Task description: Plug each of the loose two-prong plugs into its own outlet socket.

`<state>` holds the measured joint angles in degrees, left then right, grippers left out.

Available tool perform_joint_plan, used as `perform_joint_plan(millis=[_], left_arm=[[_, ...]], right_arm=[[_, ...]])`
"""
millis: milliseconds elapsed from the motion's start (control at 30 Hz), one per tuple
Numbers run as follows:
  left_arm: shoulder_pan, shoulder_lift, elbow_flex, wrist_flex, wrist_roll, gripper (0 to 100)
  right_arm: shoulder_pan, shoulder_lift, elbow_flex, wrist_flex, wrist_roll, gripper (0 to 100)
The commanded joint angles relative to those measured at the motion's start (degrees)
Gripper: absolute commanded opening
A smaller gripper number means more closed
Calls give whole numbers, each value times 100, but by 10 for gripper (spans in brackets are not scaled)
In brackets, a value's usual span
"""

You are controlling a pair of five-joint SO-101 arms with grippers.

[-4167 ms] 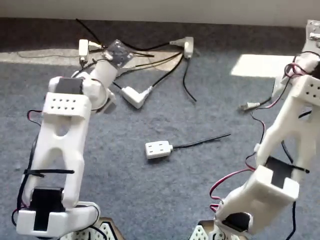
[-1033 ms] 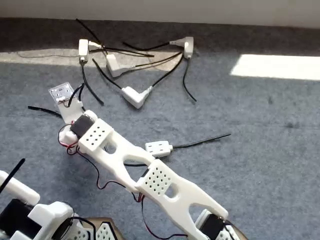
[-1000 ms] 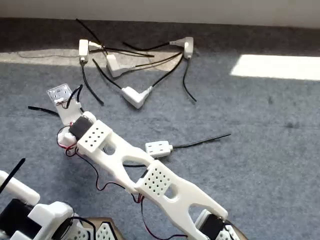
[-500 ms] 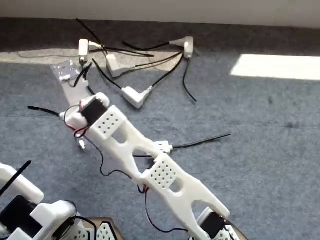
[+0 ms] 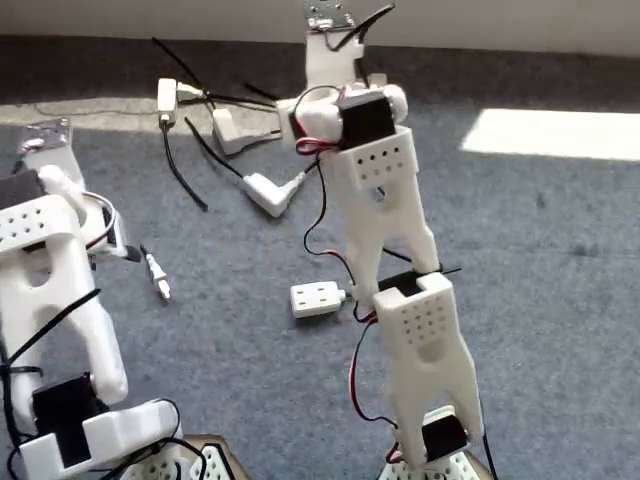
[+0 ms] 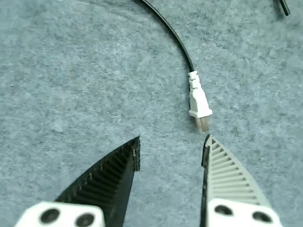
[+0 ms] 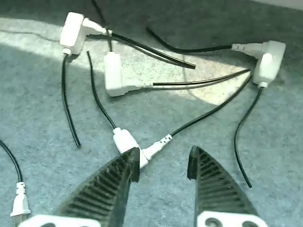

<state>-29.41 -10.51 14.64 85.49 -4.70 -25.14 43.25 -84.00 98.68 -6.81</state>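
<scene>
The loose plug (image 6: 199, 101) lies flat on the grey carpet (image 5: 540, 260), at 9 o'clock from the socket block (image 5: 317, 298) — light, with a limp cord (image 6: 166, 24) that may drag. I would take it across the white body. The left end effector (image 6: 171, 144) is open, both tips well above the plug; the right end effector (image 7: 162, 158) is open too.

Floor: soft grey-blue fuzzy carpet (image 5: 540, 260) all over.
Wall: pale plain wall (image 5: 200, 18) along the far edge.
Light: bright patch of sunlight (image 5: 550, 133) on the carpet.
Shadow: dark shadow band (image 5: 500, 75) beside the wall.
</scene>
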Motion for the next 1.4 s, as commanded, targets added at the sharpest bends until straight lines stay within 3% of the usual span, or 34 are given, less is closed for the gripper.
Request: perform_joint_plan(millis=[0, 233, 633, 800, 1000, 1167, 1367], left_arm=[[418, -163, 945, -1327, 703, 225], [813, -163, 2053, -2831, 1152, 225], [822, -154, 2378, -2980, 1398, 225], [831, -154, 2747, -3543, 1415, 225], [892, -101, 2756, -3569, 1591, 225], [1033, 769, 2273, -3525, 1600, 223], [927, 1877, 1103, -2611, 1609, 221]], right_arm=[[224, -532, 391, 233, 79, 173], [242, -532, 989, 233, 79, 173], [242, -532, 1622, 224, 79, 173], [268, -532, 1965, 224, 79, 173], [268, -532, 1991, 224, 79, 172], [277, -532, 1991, 233, 79, 171], [277, -532, 2000, 233, 79, 170]])
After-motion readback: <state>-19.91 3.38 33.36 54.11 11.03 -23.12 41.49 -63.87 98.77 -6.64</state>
